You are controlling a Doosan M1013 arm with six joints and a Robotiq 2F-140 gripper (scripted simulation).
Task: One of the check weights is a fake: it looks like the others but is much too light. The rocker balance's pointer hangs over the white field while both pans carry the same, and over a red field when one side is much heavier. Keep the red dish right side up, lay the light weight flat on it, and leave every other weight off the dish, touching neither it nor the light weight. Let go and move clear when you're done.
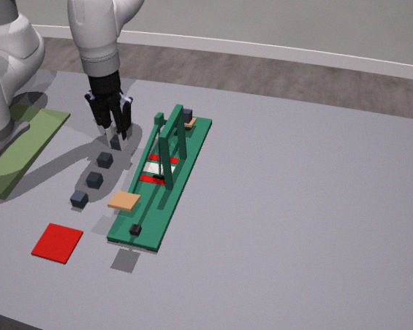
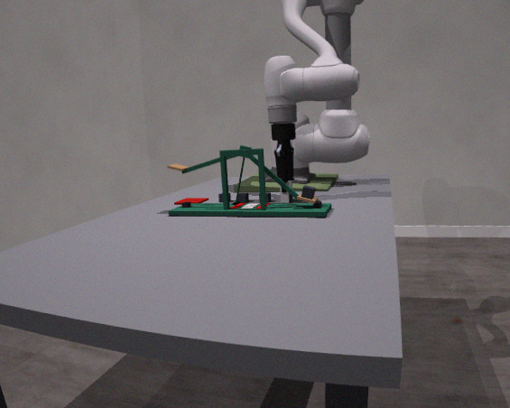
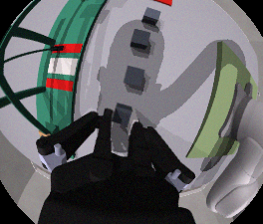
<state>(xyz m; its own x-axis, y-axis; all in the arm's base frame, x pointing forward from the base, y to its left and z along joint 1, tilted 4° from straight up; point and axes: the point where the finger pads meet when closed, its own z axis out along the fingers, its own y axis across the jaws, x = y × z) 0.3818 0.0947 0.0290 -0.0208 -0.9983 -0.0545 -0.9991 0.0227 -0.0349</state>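
Item: one gripper point(image 1: 116, 141) point(image 2: 286, 197) point(image 3: 122, 112), fingers drawn in and, as we judge it, pinching the end dark weight point(image 1: 115, 142) point(image 3: 123, 113) of the row, left of centre in the top view.

Item: one raised pan point(image 1: 123, 201) point(image 2: 177, 167), bare. From the gripper it lies down the frame and slightly right in the top view; we take it as the likely next stop, for a comparison. The path would run beside three more weights in the row, so a lift before any sideways travel seems prudent.

Item: one lowered pan point(image 1: 193, 122) point(image 2: 308, 199), bearing a weight point(image 1: 187, 115) point(image 2: 309, 192); the pointer point(image 1: 160, 153) stands over a red field.

Item: one red dish point(image 1: 57, 243) point(image 2: 191, 200) point(image 3: 161, 1), lower left in the top view, with no weight on it. Which weight is the light one, we cannot tell by looks.

Obscured: the pinched weight's sides, behind the pads in the top view; in the exterior view we cannot make it out. The wrist view cuts off most of the dish at its upper edge.
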